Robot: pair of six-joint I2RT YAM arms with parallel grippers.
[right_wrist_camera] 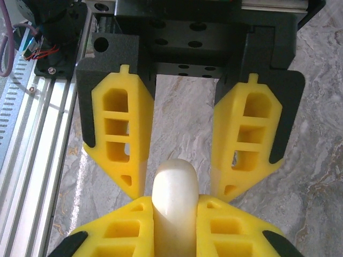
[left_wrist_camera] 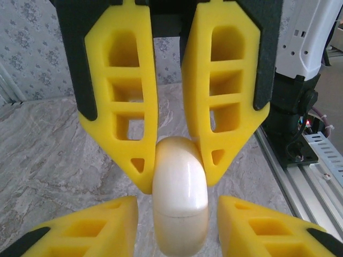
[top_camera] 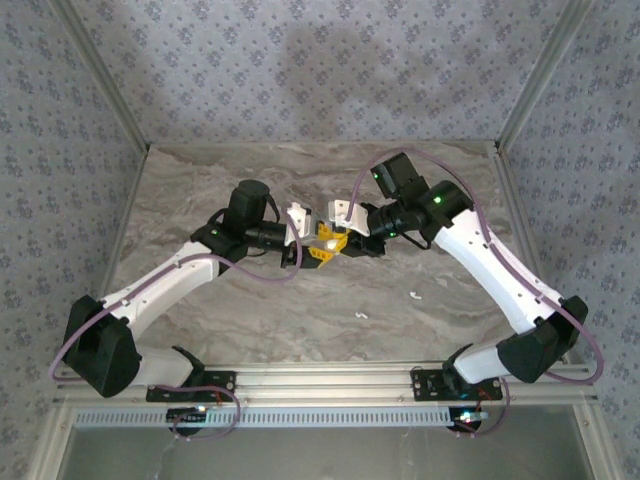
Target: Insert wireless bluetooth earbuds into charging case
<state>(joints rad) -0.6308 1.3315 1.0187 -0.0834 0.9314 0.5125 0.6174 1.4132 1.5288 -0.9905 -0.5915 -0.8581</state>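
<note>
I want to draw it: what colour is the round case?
The charging case is creamy white, best seen in the left wrist view.

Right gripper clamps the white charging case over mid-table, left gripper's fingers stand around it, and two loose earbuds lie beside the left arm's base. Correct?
One slip: the top external view shows the earbuds on the table right of centre, nearer the right arm. The rest holds: the right gripper clamps the charging case, the left gripper open around it.
</note>
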